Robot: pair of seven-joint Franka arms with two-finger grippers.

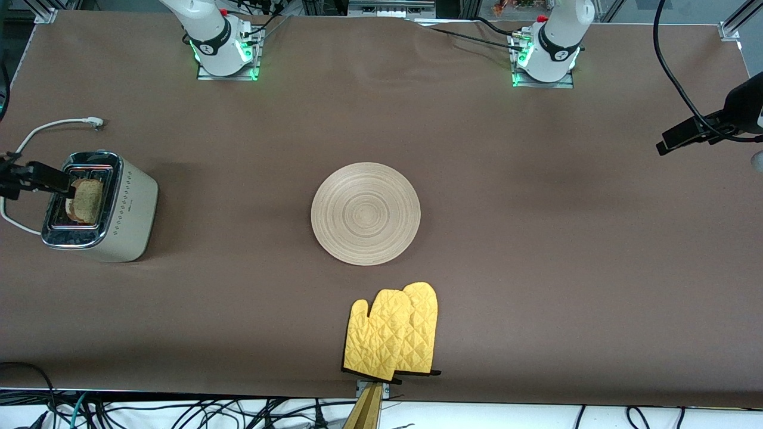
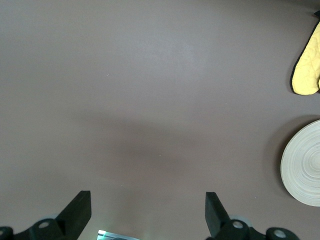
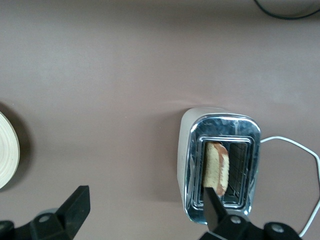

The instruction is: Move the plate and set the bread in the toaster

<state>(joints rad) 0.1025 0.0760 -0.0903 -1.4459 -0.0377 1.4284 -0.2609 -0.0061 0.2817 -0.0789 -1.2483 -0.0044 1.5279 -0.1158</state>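
We're looking at the bread (image 1: 88,200) standing on edge in one slot of the toaster (image 1: 128,217), its top crust poking up above the chrome rim and leaning a little, so it is sitting in the slot but not sunk flush. The slice's long axis is running along the slot, and the right wrist view is showing it directly below the right gripper (image 3: 145,212), one finger (image 3: 212,207) hanging just over the near end of the slot. Those jaws are gaping fully wide and gripping nothing. We're judging the right arm to be the one placed for any last nudge, being right over the toaster at its own end of the bench (image 1: 536,238).

The bread is a soft, porous wholemeal slice with a darker crust; the toaster is a rounded cream box with a mirror-bright top and a white cord (image 1: 42,128) trailing away from it.

The plate (image 1: 365,213), a pale wooden disc ringed with grooves, is lying flat mid-bench, bare. Nearer the front camera, quilted yellow oven mitts (image 1: 393,333) are lying at the bench edge.

The left gripper (image 2: 148,212) is waiting over bare bench at the left arm's end, jaws wide and empty too.
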